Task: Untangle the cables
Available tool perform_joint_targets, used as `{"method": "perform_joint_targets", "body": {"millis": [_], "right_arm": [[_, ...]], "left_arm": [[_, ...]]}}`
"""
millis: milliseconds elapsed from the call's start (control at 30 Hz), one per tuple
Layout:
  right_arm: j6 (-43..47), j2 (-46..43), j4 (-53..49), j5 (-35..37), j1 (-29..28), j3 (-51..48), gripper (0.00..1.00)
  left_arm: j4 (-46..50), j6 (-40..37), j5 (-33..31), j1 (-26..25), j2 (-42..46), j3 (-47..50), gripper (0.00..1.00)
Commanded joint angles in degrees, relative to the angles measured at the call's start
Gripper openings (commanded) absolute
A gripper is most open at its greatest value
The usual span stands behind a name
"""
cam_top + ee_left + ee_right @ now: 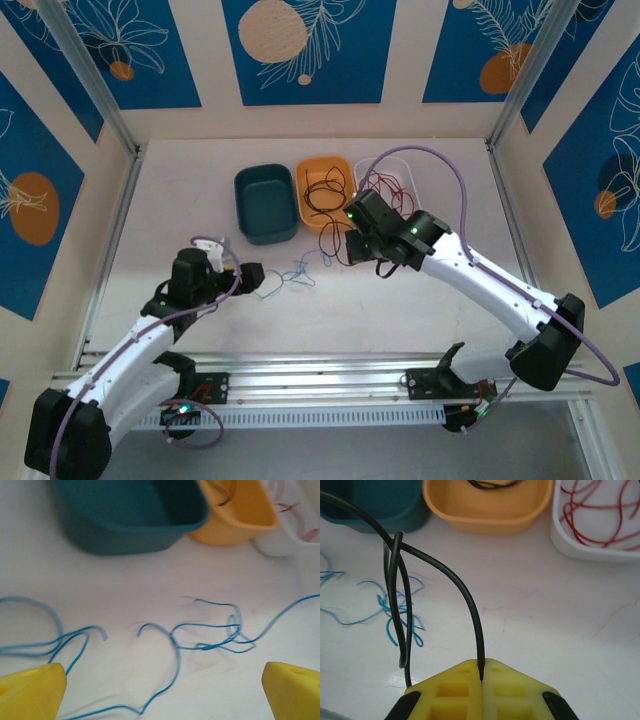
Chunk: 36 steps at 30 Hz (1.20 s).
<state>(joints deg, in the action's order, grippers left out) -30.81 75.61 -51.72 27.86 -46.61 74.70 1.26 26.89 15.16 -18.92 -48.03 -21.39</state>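
right hand (481, 676) is pinched shut on the black cable (478, 635), which arcs up and left from it toward the orange bin (485, 517), while the open left hand (162, 687) has the blue cable (205, 647) lying loose just ahead on the bench (150, 580)

Ends of blue cable (210, 625), far rim of teal bin (125, 525): beyond left wrist view's edges.

Blue cable (205, 625): thin strand in loose open loops, lying flat just ahead of the left gripper (162, 672).
Held black cable (479, 650): pinched in the right gripper (481, 675), arching up and left, then folded back down.
Binned black cable (322, 195): coiled in the orange bin (487, 522), ahead of the right gripper.
Red cables (387, 184): tangled loops in the white bin (560, 540), ahead-right of the right gripper.
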Motion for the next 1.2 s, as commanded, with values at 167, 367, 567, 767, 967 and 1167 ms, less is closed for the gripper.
{"method": "perform_joint_targets", "body": {"millis": [167, 367, 567, 767, 967, 1167], "right_arm": [[7.16, -0.28, 4.59, -1.24, -3.17, 2.92, 0.0], [7.87, 0.6, 6.5, -3.19, -4.25, 3.77, 0.0], [8.3, 2.23, 6.11, -3.14, -5.97, 5.61, 0.0], [8.54, 2.57, 6.17, -3.33, -7.09, 6.77, 0.0], [8.7, 2.22, 3.28, 0.4, -7.63, 9.35, 0.0], [9.34, -1.13, 0.48, 5.9, -7.78, 11.96, 0.0]], "left_arm": [[-14.05, -2.48, 8.9, -2.32, -5.8, -5.94, 0.93], [-22.66, -0.22, 8.63, -7.08, -12.92, -9.01, 0.92], [-29.1, 1.96, 4.49, -12.74, -20.74, -12.47, 0.93], [-29.76, 3.12, 1.23, -14.28, -26.77, -14.39, 0.83], [-23.72, 4.25, -7.19, -14.29, -27.3, -13.4, 0.41], [-18.57, 4.92, -13.23, -14.16, -26.57, -11.19, 0.24]]}}
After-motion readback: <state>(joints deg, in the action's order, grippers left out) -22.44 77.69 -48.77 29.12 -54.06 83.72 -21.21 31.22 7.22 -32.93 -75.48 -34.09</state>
